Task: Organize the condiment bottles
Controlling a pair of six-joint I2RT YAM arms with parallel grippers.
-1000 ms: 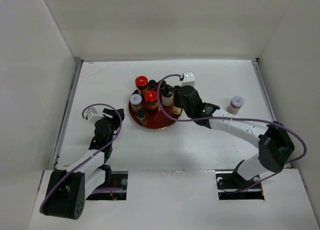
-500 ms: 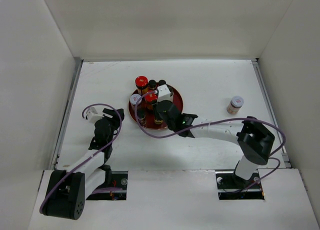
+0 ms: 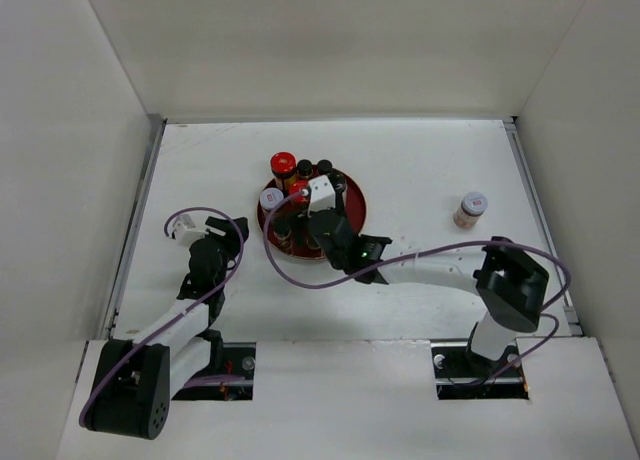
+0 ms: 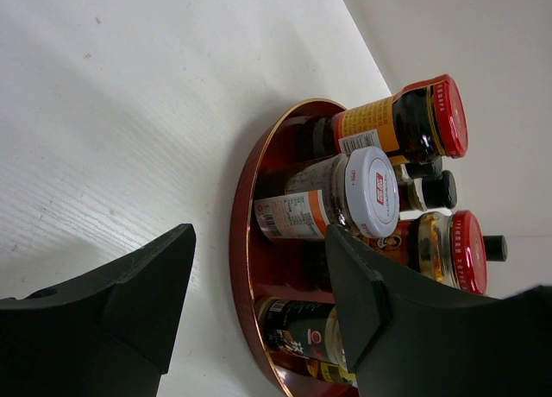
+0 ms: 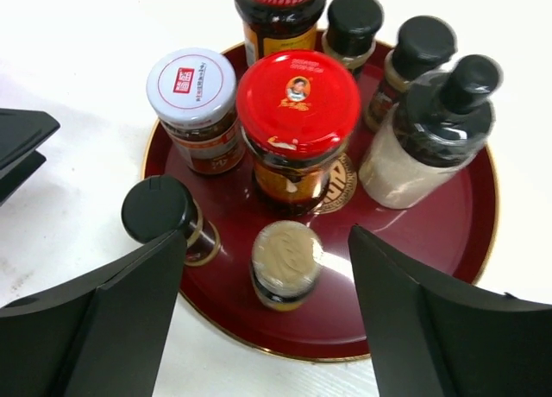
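Several condiment bottles stand on the red round tray (image 5: 431,267): a red-lidded jar (image 5: 297,103) in the middle, a white-lidded jar (image 5: 191,88), black-capped bottles (image 5: 159,209) and a small gold-capped bottle (image 5: 286,263) near the front rim. My right gripper (image 5: 266,246) hangs open over that gold-capped bottle, its fingers apart from it on both sides; from above it (image 3: 312,230) is at the tray's near edge. One more white-lidded jar (image 3: 469,209) stands alone on the table at the right. My left gripper (image 4: 259,242) is open and empty, left of the tray (image 4: 237,242).
White walls enclose the table on the left, back and right. A purple cable (image 3: 290,270) loops from the right arm over the table in front of the tray. The left arm (image 3: 185,300) lies low near the left front.
The right arm swung from the tray's right side to its near edge with the small bottle. Its jaws then opened, and the bottle now stands on the tray. The left arm has not moved.
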